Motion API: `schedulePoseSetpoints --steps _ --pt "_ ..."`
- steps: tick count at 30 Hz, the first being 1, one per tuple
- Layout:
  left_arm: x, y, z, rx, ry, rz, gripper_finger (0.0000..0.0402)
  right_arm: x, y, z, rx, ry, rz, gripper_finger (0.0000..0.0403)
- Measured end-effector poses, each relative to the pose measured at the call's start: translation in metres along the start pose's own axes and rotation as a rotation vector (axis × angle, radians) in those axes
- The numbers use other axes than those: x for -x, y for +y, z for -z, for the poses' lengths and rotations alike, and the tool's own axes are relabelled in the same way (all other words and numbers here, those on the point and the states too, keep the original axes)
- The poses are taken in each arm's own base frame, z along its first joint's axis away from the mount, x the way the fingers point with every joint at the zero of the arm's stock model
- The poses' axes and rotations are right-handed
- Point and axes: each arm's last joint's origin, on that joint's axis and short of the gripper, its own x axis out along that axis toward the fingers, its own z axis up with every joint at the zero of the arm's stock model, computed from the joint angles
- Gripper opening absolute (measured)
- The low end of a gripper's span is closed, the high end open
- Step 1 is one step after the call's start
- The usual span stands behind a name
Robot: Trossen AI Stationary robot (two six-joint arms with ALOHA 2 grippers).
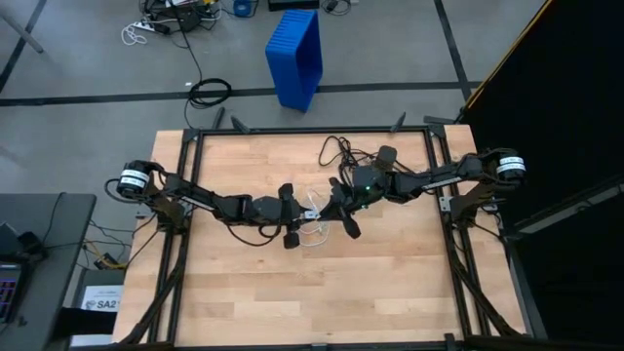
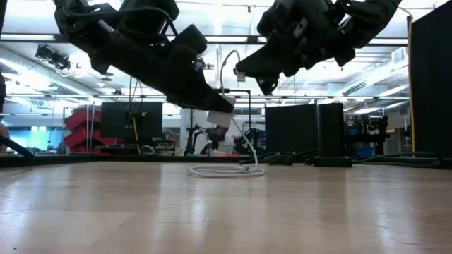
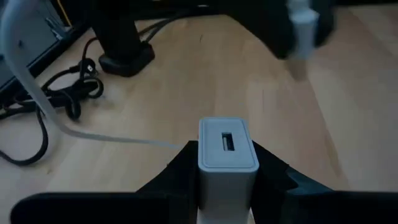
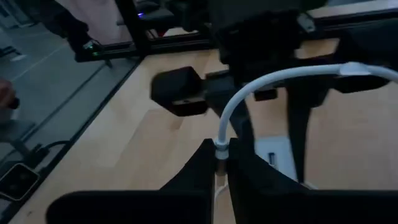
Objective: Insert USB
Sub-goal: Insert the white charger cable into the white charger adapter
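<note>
The USB is a thin white cable; its loop (image 2: pixel 226 170) lies on the wooden table, and one strand rises in an arch (image 4: pixel 280 78) to a small plug. My right gripper (image 4: pixel 221 163) is shut on that plug, above the table's middle (image 1: pixel 341 205). Facing it, my left gripper (image 3: pixel 227 180) is shut on a white charger block (image 3: pixel 227 152), whose port (image 3: pixel 227 142) points toward the right gripper (image 3: pixel 301 31). The block (image 2: pixel 219 116) hangs clear of the table, a short gap from the plug. My left gripper pinches the charger block's two side faces (image 3: pixel 203 171) between its fingers (image 3: pixel 177 174), coming nearly level from the table's left. The block's port end sticks out past the fingertips, clear of the table. My right gripper pinches the USB's plug end where the cable leaves it (image 4: pixel 221 148) between its two fingers (image 4: pixel 202 165), coming from the table's right, slanting slightly down. The plug is lifted clear. The cable arches up out of the hold and runs slack down to the loop on the table.
A black adapter box (image 3: pixel 127 59) with its tangled black cord (image 1: pixel 341 151) lies at the table's far side behind the grippers. A blue crate (image 1: pixel 295 54) stands on the floor beyond the table. Bare wood lies toward the near edge (image 1: pixel 322 292).
</note>
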Motion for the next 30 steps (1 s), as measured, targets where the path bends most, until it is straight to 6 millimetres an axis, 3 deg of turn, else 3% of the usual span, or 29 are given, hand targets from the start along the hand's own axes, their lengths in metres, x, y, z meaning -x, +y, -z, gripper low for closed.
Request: schedulePoseSetpoints --steps 3,8,18,30 --pt "0.0 -0.001 -0.006 0.007 -0.066 0.034 0.0075 -0.001 0.005 -0.006 0.081 -0.068 0.059 0.0001" --pt "0.001 -0.002 -0.011 0.015 -0.114 0.062 0.0075 -0.002 0.018 0.005 0.199 -0.148 0.118 0.0001" --pt "0.001 0.001 -0.017 0.043 -0.175 0.058 0.0075 0.012 0.012 0.032 0.169 -0.19 0.148 0.0" --pt "0.0 0.001 -0.016 0.078 -0.166 0.065 0.0075 0.012 0.013 0.034 0.146 -0.181 0.135 0.0"
